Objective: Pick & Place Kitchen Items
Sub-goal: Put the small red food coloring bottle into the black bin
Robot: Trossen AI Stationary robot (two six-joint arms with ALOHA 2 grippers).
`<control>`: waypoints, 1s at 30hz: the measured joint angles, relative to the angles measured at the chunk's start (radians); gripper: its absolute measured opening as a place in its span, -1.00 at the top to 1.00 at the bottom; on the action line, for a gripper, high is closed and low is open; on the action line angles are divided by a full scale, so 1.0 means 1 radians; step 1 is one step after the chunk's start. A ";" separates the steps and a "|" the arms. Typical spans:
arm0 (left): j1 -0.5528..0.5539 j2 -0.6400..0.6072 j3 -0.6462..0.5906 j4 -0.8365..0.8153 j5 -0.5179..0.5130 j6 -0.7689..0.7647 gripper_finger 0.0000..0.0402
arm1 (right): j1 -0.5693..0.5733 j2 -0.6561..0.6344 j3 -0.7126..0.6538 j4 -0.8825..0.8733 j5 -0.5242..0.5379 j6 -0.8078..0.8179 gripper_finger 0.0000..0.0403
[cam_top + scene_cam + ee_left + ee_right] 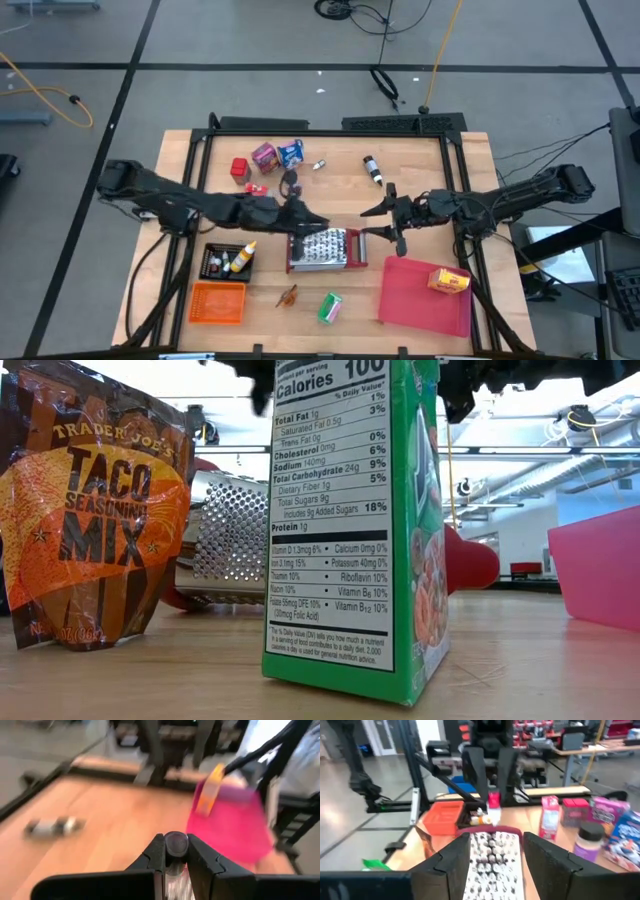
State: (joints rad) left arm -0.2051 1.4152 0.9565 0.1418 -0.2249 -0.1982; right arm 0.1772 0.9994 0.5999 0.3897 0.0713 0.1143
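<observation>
Steel grater (pixel 319 249), perforated and shiny with a red end, lies on the wooden table (pixel 420 170) between both arms. The left gripper (pixel 175 851) pinches a small bottle (pixel 175 843) with a round dark cap above it. The right gripper (pixel 389 213) stands partly open, holding nothing, just beside the grater. A yellow box (pixel 450 281) rests on the flat red tray (pixel 410 300). A dark bin (pixel 222 262) holds small bottles; the orange basket (pixel 217 302) sits below it. A green box (pixel 350 530) stands upright nearby.
</observation>
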 joint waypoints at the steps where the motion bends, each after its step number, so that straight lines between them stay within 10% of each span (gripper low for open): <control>1: -0.018 -0.032 0.000 -0.077 -0.040 -0.031 0.79 | 0.000 -0.002 0.000 -0.011 0.014 0.003 0.14; 14: -0.256 -0.256 0.000 -0.853 -0.176 -0.699 0.77 | -0.004 -0.004 -0.001 -0.073 0.141 0.003 0.16; 30: -0.469 -0.256 -0.031 -1.317 -0.044 -1.370 0.77 | -0.006 -0.004 -0.002 -0.073 0.141 0.004 0.16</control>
State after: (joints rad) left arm -0.6739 1.1591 0.9258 -1.1755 -0.2691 -1.5680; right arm 0.1707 0.9951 0.5976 0.3164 0.2127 0.1184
